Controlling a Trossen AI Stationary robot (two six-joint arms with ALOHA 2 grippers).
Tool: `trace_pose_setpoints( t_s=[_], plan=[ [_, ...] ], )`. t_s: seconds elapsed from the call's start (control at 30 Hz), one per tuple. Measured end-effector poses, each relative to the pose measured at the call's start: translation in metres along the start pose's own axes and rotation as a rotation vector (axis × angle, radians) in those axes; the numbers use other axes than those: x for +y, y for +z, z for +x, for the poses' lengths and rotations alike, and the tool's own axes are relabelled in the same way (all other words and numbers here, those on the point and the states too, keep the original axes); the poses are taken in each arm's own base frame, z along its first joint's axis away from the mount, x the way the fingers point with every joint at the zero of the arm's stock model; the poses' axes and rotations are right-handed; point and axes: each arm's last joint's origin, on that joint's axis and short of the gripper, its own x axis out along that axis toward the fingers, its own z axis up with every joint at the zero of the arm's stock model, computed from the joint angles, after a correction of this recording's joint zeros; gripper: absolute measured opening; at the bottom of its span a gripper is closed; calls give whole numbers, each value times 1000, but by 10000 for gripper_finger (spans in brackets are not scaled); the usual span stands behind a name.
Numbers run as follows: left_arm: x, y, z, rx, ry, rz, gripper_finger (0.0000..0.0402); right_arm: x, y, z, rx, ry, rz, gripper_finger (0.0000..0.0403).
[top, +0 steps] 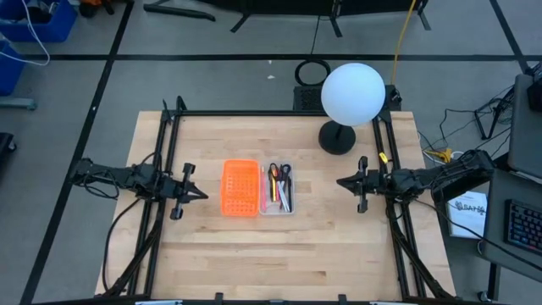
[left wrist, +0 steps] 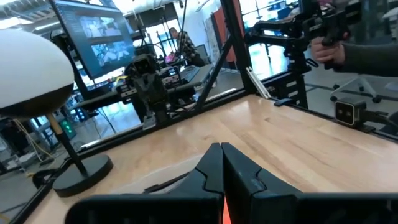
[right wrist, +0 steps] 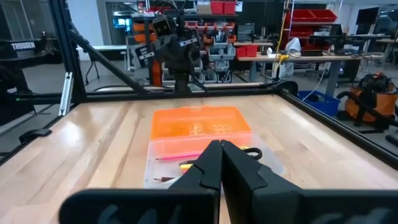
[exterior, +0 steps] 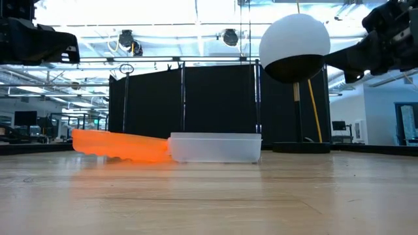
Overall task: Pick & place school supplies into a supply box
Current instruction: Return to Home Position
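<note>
The box point(exterior: 215, 149) sat at the table's centre. It held one pair of scissors point(top: 285, 172) at its 12 o'clock end, and the pens point(top: 275, 188) lay lengthwise and overlapping, too close to count. One orange tray point(top: 240, 188) touched the box at 9 o'clock. White lettering point(right wrist: 25, 45) on a dark bar was unreadable. The left gripper point(top: 201, 194) hung at 9 o'clock and the right gripper point(top: 340, 181) at 3 o'clock, each with fingers pressed together on nothing. One lamp point(top: 353, 93) stood at 1 o'clock.
</note>
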Motion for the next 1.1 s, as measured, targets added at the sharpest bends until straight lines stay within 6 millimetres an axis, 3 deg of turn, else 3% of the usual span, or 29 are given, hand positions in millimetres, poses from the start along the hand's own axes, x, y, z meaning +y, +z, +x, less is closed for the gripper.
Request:
trace_pose_setpoints(
  t_s=[0.43, 1.1],
  plan=[
    [1, 0, 0, 10, 30, -82, 39, 0, 0, 0, 0, 1, 7, 0],
    [1, 0, 0, 9, 33, -86, 42, 0, 0, 0, 1, 2, 7, 0]
  ],
)
